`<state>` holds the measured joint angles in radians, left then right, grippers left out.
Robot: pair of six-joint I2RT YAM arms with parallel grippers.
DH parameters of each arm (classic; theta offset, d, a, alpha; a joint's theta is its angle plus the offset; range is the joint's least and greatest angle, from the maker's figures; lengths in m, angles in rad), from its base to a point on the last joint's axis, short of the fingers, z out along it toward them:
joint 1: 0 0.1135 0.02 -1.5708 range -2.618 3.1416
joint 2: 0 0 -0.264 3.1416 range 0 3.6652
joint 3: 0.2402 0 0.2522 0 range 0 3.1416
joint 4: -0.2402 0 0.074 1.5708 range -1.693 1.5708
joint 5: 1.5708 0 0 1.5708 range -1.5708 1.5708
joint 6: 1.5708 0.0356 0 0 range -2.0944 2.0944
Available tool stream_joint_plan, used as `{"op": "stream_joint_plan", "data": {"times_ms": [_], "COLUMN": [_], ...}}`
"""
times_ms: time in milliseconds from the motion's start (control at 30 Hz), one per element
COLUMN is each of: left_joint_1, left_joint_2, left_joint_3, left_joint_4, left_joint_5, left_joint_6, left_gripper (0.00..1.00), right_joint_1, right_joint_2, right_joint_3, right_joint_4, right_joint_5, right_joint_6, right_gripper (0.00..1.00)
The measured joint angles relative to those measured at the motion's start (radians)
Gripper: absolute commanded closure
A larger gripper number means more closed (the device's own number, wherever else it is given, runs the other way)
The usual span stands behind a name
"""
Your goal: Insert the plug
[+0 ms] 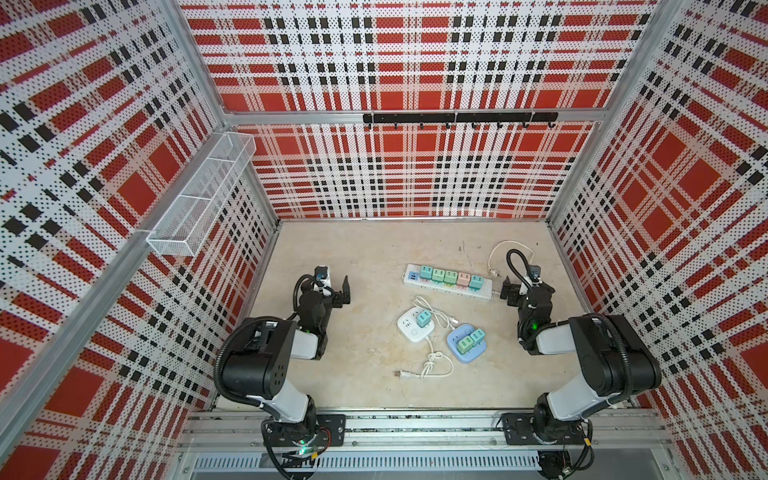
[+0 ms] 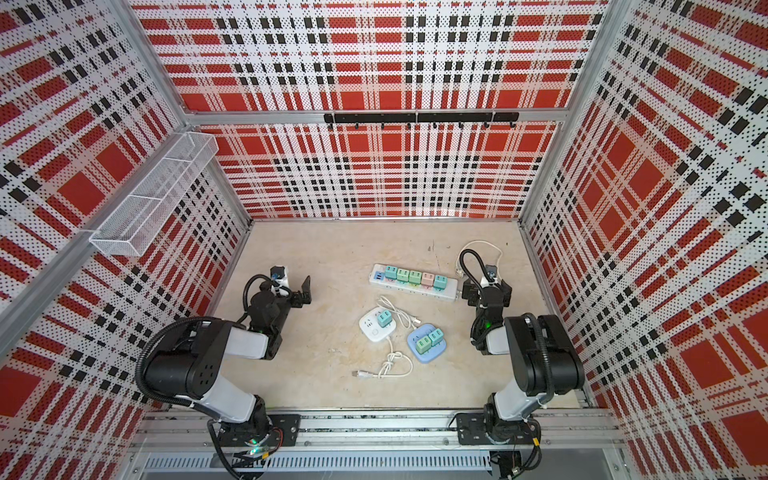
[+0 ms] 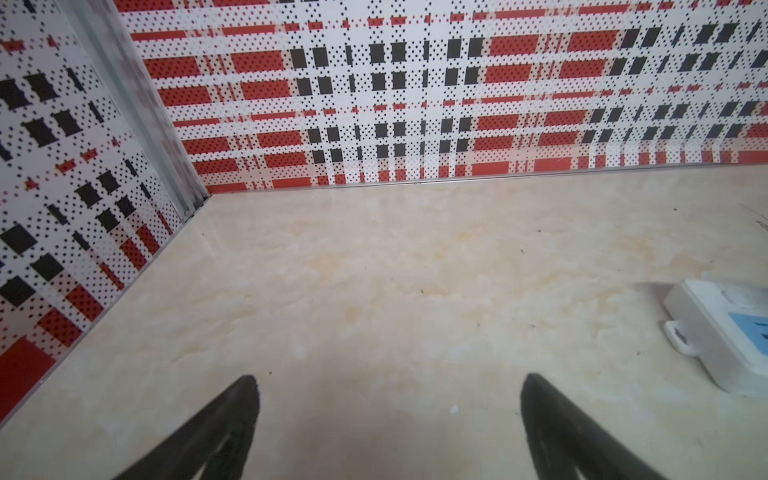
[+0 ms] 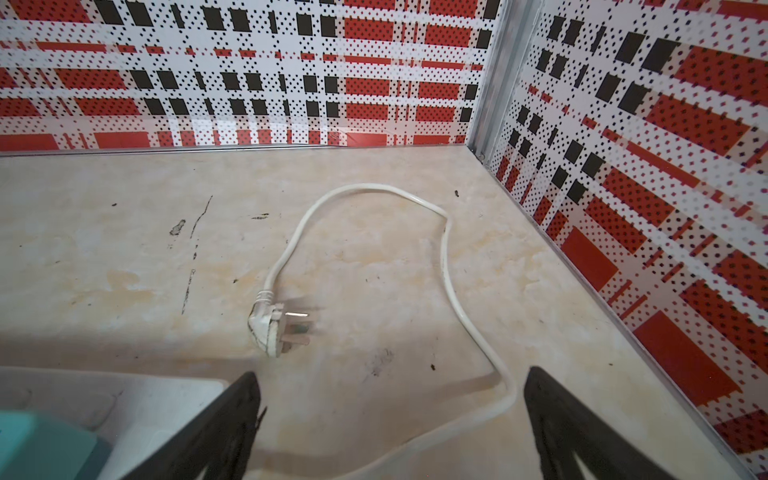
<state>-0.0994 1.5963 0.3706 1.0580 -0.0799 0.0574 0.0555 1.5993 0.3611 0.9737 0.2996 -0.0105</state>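
Note:
A long white power strip [image 1: 482, 293] [image 2: 449, 293] lies at the table's middle right, with several teal, green and pink plug adapters [image 1: 438, 274] seated in it. Nearer the front, a white square socket [image 1: 409, 331] [image 2: 374, 332] carries one teal adapter [image 1: 424, 319], and a blue socket block [image 1: 465, 358] holds green adapters [image 1: 471, 340]. My left gripper [image 1: 343, 293] [image 3: 390, 377] stands open over bare table, left of the strip's end [image 3: 715, 332]. My right gripper [image 1: 509, 291] [image 4: 392, 372] is open at the strip's right end, empty, with the strip's white cord plug [image 4: 272, 328] lying loose ahead.
A knotted white cord [image 1: 432, 365] with a loose plug [image 1: 405, 375] lies in front of the square socket. A wire basket [image 1: 199, 199] hangs on the left wall and a black hook rail [image 1: 459, 118] on the back wall. Plaid walls enclose the table.

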Motion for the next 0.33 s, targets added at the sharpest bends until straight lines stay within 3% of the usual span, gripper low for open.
{"op": "stream_joint_plan", "data": {"times_ms": [333], "left_joint_1": [0.006], "left_joint_2": [0.000], "left_joint_3": [0.030], "left_joint_4": [-0.106], "left_joint_5": [-0.053], "left_joint_6": [0.000], "left_gripper": [0.00], "right_joint_1": [0.000], "right_joint_2": [0.000], "right_joint_3": [0.002], "right_joint_4": [-0.021], "right_joint_5": [0.003], "right_joint_6": [0.000], "right_gripper": [0.00]}}
